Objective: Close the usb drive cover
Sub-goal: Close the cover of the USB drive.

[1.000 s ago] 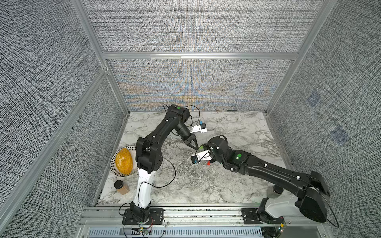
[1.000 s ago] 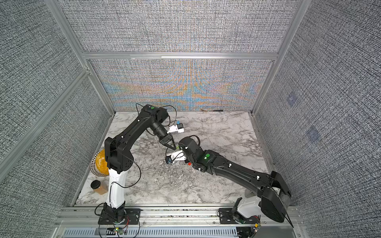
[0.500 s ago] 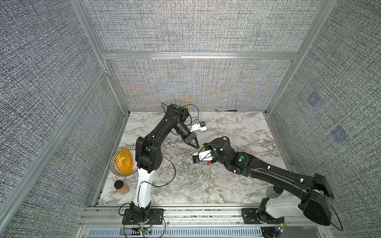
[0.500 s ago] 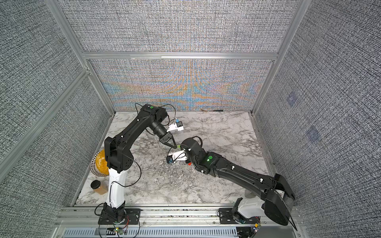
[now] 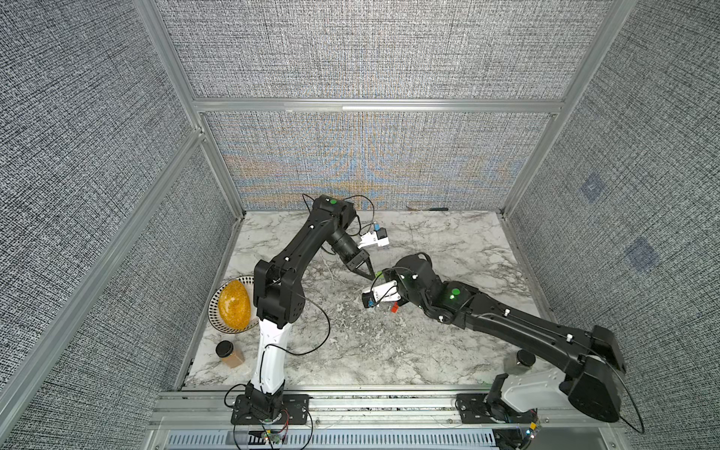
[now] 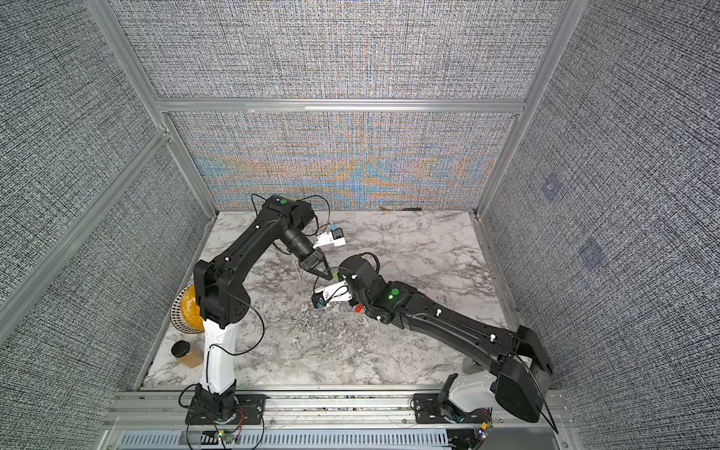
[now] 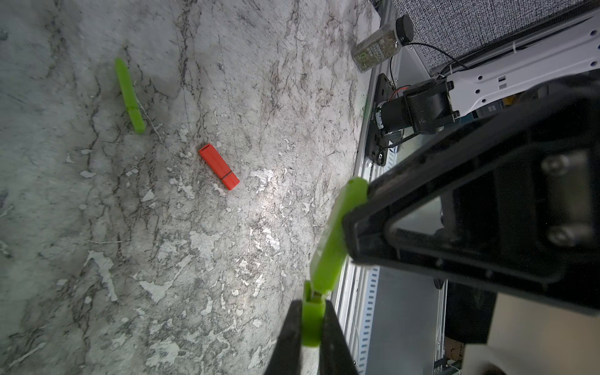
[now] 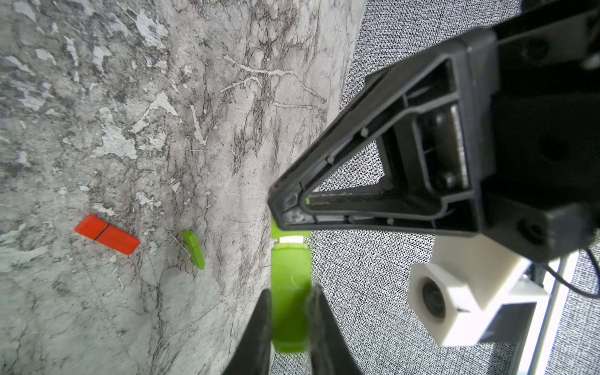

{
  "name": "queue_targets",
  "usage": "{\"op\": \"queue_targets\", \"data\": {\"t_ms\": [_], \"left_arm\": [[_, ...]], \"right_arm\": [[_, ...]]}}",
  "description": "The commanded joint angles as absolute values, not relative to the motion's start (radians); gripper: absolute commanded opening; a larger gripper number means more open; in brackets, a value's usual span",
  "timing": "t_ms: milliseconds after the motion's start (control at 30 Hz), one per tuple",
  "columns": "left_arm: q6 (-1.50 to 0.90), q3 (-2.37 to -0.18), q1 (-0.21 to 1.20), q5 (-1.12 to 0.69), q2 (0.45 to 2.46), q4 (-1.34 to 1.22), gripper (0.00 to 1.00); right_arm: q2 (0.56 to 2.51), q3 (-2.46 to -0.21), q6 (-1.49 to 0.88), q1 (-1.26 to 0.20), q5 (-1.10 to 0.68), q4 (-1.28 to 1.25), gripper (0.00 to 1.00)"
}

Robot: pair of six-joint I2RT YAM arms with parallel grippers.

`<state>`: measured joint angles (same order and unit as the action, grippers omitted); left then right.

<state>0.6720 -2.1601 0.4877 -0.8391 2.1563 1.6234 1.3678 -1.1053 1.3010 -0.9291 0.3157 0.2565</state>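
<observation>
Red plastic usb drive (image 7: 216, 164) lies centre worktop (image 7: 162, 243), red cover (image 7: 231, 181) apparently seated. Your left tool (image 7: 311, 310), clamped on a green cap (image 7: 312, 329), has stayed beside your right tool (image 8: 290, 292), clamped on a green stick (image 8: 290, 269): neither serves the red drive.

No legible text in any view. Label print on herb jar (image 7: 375, 48), well apart from left gripper (image 7: 310, 321): too blurred.

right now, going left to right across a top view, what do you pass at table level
plate → left gripper → red usb drive → herb jar; the brown jar is left out, it lines up with the plate
</observation>
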Motion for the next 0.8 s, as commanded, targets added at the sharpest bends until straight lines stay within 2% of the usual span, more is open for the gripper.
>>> {"op": "queue_targets", "data": {"t_ms": [0,100,333,500,767], "left_arm": [[0.637,-2.172,0.49,-0.873,2.149,1.683,0.0],[0.633,-2.166,0.49,-0.873,2.136,1.684,0.0],[0.619,-2.138,0.491,-0.9,2.133,1.712,0.0],[0.615,-2.073,0.494,-0.878,2.106,1.686,0.0],[0.622,-2.077,0.505,-0.893,2.119,1.702,0.0]], "right_arm": [[1.348,-1.084,1.258,-0.933,0.169,0.131,0.0],[1.316,-1.045,1.252,-0.914,0.136,0.113,0.0],[1.315,-1.066,1.211,-0.902,0.094,0.245,0.0],[1.282,-0.991,1.203,-0.912,0.116,0.159,0.0],[1.303,-1.03,1.232,-0.931,0.089,0.151,0.0]]}}
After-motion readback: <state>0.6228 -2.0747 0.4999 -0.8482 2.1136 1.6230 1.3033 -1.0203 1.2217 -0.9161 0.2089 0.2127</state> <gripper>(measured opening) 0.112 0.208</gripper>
